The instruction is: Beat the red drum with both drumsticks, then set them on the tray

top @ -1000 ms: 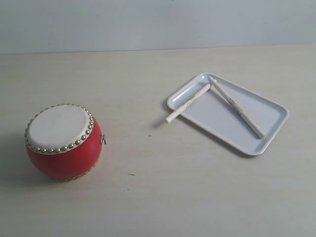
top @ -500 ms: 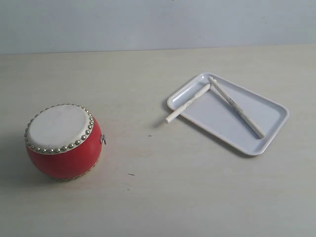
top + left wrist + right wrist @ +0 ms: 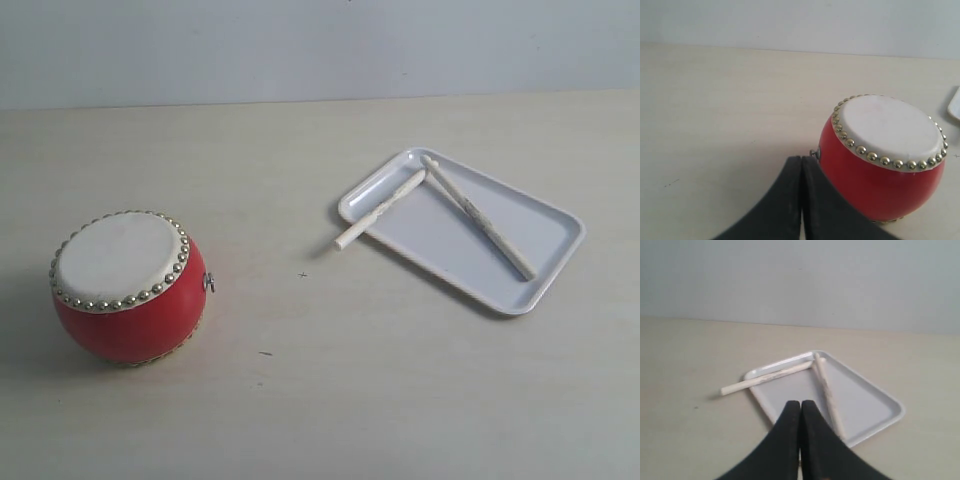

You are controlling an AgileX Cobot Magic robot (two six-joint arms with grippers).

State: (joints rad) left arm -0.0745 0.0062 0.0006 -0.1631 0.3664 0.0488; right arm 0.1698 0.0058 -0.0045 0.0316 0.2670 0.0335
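Observation:
The red drum [image 3: 125,285] stands on the pale table at the left, its off-white skin up; in the left wrist view the red drum [image 3: 885,157] is close beside my left gripper [image 3: 801,159], which is shut and empty. The white tray [image 3: 520,275] lies at the right. One drumstick [image 3: 478,217] lies inside it. The other drumstick [image 3: 380,209] rests across the tray's rim, its end sticking out over the table. My right gripper [image 3: 800,403] is shut and empty, in front of the tray [image 3: 865,402]. Neither arm shows in the exterior view.
A pale wall runs behind the table's far edge [image 3: 320,98]. Bare tabletop [image 3: 300,275] lies between drum and tray, with a few small dark specks.

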